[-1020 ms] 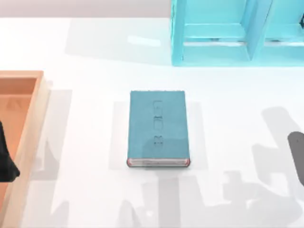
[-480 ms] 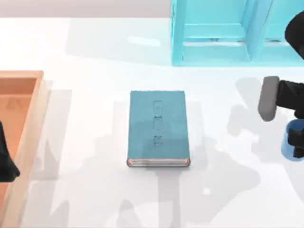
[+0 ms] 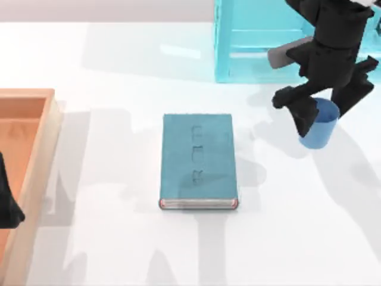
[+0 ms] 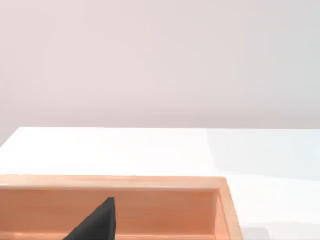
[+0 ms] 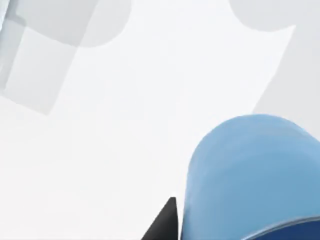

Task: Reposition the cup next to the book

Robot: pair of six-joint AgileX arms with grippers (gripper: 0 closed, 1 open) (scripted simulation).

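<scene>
Right tool (image 3: 324, 113) pinches the cup (image 3: 317, 128) toward the surface's (image 3: 107, 65) right edge, near the far shelf unit (image 3: 250, 42), well apart from the central book (image 3: 198, 161). Right wrist view adds the cup's wall (image 5: 250, 170). Left tool (image 3: 7, 202) parked over the tray (image 3: 36, 119); fingers' state cannot be told.

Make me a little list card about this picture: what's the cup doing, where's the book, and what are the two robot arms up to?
cup: small blue cup, held to the right of the book, apart from it
book: teal book, lying flat near the table's middle
right gripper: right gripper shut on the cup, in front of the shelf unit
left gripper: left gripper parked at the left edge, over the wooden tray
shelf unit: light-cyan shelf unit at the table's back
tray: orange wooden tray on the left side
task status: cup not yet beside the book
</scene>
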